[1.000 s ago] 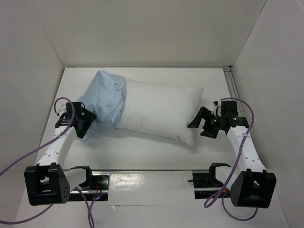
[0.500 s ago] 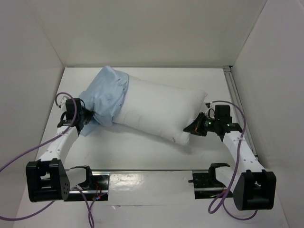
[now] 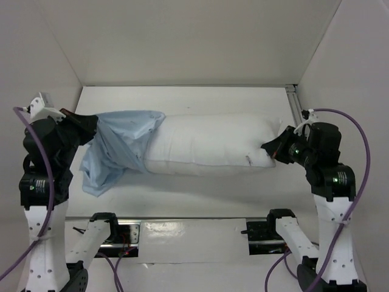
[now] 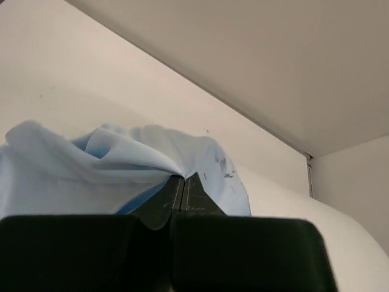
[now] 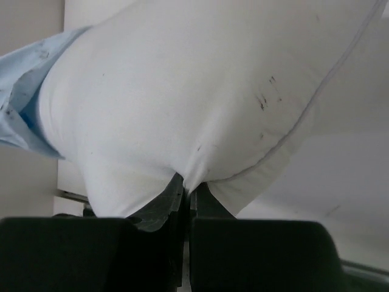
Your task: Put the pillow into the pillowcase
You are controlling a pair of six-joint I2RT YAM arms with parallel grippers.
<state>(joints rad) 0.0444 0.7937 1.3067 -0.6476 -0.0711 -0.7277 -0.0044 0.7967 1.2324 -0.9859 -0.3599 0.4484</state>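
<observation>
The plump white pillow (image 3: pixel 209 146) hangs stretched between my two raised arms above the table. Its left end sits inside the light blue pillowcase (image 3: pixel 118 149), whose loose part droops down at the left. My left gripper (image 3: pixel 91 125) is shut on the pillowcase's left edge; in the left wrist view the blue pillowcase (image 4: pixel 121 164) bunches out from my left gripper (image 4: pixel 184 177). My right gripper (image 3: pixel 271 148) is shut on the pillow's right end. In the right wrist view a fold of the pillow (image 5: pixel 182 109) is pinched in my right gripper (image 5: pixel 187 185), with the pillowcase (image 5: pixel 27 79) at the far end.
White walls enclose the white table (image 3: pixel 200 198) on the left, back and right. A metal rail (image 3: pixel 298 112) runs along the right wall. The arm-base bar (image 3: pixel 182 231) crosses the near edge, with purple cables (image 3: pixel 361 158) looping from both arms.
Both grippers went from open to shut, the left on the pillowcase, the right on the pillow. Both arms then rose and drew apart, lifting the pillow and stretching it level.
</observation>
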